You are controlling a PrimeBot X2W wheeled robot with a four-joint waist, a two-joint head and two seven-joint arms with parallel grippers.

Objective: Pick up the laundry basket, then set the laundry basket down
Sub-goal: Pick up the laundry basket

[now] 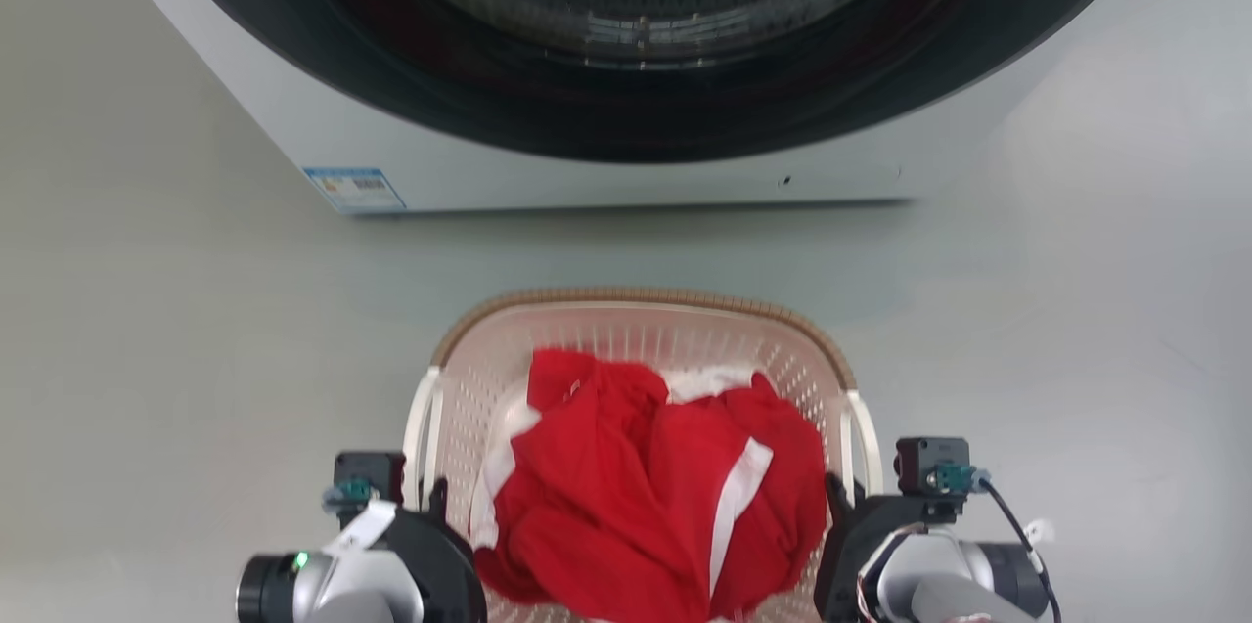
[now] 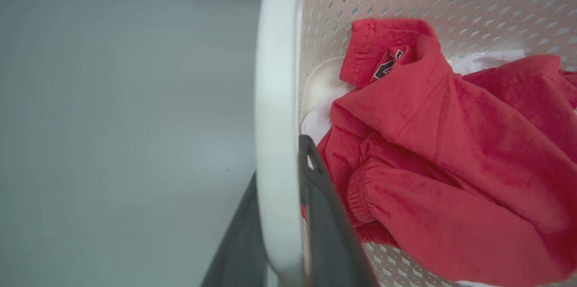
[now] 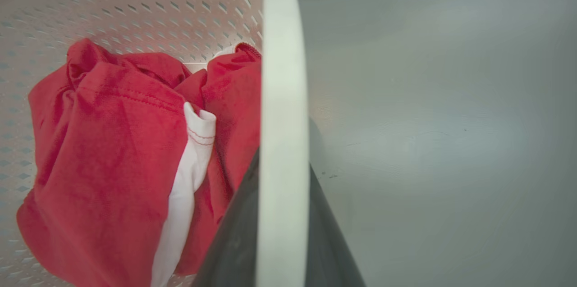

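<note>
Head view: the laundry basket (image 1: 636, 296) lies at 6 o'clock, with the washing machine (image 1: 587, 163) at 12 and red clothes (image 1: 636, 506) inside. Left wrist view: the left gripper (image 2: 281, 165) pinches the white handle (image 2: 275, 97) at 6 o'clock. Right wrist view: the right gripper (image 3: 283, 152) clamps the opposite handle (image 3: 281, 75). The basket is probably stiff, light plastic, and holding both handles should keep it level.

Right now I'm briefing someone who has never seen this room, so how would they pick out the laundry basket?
A white washer with a dark round door stands at the back, and the basket is just in front of it, over the grey floor. It is pale pink and perforated, with a brown woven rim, white side handles and red and white clothes inside.
</note>
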